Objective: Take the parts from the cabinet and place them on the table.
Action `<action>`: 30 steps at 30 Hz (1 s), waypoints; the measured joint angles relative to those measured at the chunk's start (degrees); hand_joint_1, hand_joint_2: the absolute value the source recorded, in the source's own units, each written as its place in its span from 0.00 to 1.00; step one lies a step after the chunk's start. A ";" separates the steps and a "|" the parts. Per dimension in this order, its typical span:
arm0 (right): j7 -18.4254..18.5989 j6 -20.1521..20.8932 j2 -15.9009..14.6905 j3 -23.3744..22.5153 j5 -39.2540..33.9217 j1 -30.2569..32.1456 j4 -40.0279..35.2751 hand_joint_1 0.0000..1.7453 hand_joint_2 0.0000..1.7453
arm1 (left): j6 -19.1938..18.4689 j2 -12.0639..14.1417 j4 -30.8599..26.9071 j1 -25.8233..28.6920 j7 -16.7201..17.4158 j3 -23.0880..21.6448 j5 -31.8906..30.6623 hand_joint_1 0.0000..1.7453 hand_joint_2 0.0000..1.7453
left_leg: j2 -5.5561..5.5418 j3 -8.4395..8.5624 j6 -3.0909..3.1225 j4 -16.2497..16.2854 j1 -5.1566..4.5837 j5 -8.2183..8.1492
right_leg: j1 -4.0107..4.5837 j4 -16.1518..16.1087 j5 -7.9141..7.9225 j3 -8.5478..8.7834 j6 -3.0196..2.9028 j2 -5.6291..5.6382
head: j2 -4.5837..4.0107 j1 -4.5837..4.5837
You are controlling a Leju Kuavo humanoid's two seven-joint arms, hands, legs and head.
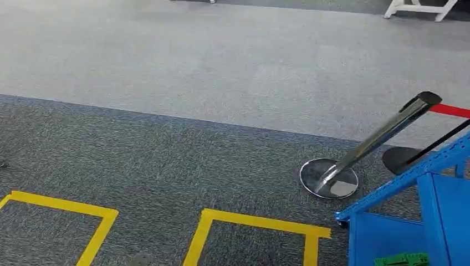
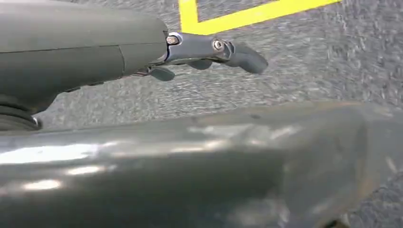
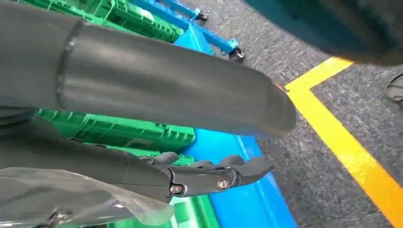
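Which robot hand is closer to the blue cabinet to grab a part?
Probably the right hand: it hangs beside the green bins on the blue cabinet. The left hand hangs over carpet.

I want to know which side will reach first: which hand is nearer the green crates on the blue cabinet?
Right. The right hand hangs just over the green crates on the blue cabinet. The left hand hangs over grey carpet by yellow floor tape.

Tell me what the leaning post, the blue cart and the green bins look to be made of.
Post: polished metal, likely chrome steel, since it mirrors the room, as does its round base. Cart: probably painted steel, with flat, even blue beams on castors. Bins: moulded plastic by the look, with ribbed walls and a slight sheen.
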 joint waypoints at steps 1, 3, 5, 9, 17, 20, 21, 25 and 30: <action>0.00 0.00 0.00 0.00 0.00 -0.13 0.00 0.00 0.00 | 0.04 0.07 -0.02 -0.19 0.00 0.06 -0.02 0.00 0.00 | -0.04 0.04 0.15 -0.08 0.01 0.04 | 0.06 2.29 -1.43 -1.26 0.05 0.34 | 0.00 0.15; -0.11 0.13 0.02 0.02 0.00 -0.16 0.00 0.00 0.00 | 0.04 -0.07 0.00 -0.41 -0.04 0.35 -0.02 0.00 0.00 | -0.03 0.00 0.77 -0.07 -0.11 -0.05 | 0.03 10.91 -5.39 -5.80 0.09 0.62 | 0.00 0.22; -0.37 0.85 0.02 0.02 0.02 0.00 0.00 0.00 0.00 | 0.04 -0.04 -0.02 -0.35 -0.11 0.44 -0.02 0.00 0.00 | -0.08 0.08 0.99 -0.04 -0.24 -0.24 | 0.03 16.58 -6.20 -9.28 0.20 0.65 | 0.00 0.24; -1.22 1.68 -0.22 0.02 0.11 0.03 0.00 0.00 0.00 | -0.02 -0.18 0.00 -0.34 -0.18 0.50 -0.09 0.00 0.00 | -0.50 0.52 0.44 0.29 -0.16 -0.78 | -0.08 2.62 2.80 -3.26 -0.07 0.66 | 0.00 0.26; -1.88 2.51 -0.31 -0.02 0.13 0.13 0.00 0.00 0.00 | -0.24 -0.18 -0.02 -0.40 -0.31 0.52 -0.28 0.00 0.00 | -0.24 -2.16 -1.91 6.84 -0.11 -4.86 | 0.05 -0.54 1.48 -0.60 -2.23 0.62 | 0.00 -0.31; -2.08 2.62 -0.31 -0.04 0.11 0.11 0.00 0.00 0.00 | -0.28 -0.18 0.00 -0.19 -0.31 0.52 -0.28 0.00 0.00 | -0.23 -8.47 -2.21 18.82 -0.01 -8.78 | 0.21 -0.53 0.83 0.09 -2.58 0.52 | 0.00 -0.33; -2.12 2.75 -0.31 -0.04 0.11 0.21 0.00 0.00 0.00 | -0.28 -0.18 0.00 -0.07 -0.28 0.52 -0.28 0.00 0.00 | -0.22 -8.63 -2.17 18.31 0.02 -7.36 | 0.21 -0.53 0.54 0.49 -2.56 0.54 | 0.00 -0.33; -2.23 2.84 -0.28 -0.04 0.11 0.29 0.00 0.00 0.00 | -0.28 -0.02 0.00 -0.07 -0.31 0.52 -0.48 0.00 0.00 | 0.00 -1.94 -1.06 3.08 -0.18 0.97 | 0.15 -0.63 -0.99 1.79 -1.84 0.61 | -0.02 -0.31; -2.32 2.97 -0.28 -0.07 0.09 0.03 -0.02 0.00 0.00 | -0.28 0.06 -0.02 -0.10 -0.37 0.55 -0.59 0.00 0.00 | -0.22 -0.14 0.40 0.73 -0.38 -0.51 | 0.21 -0.44 -1.63 3.26 -0.15 0.39 | 0.00 -0.37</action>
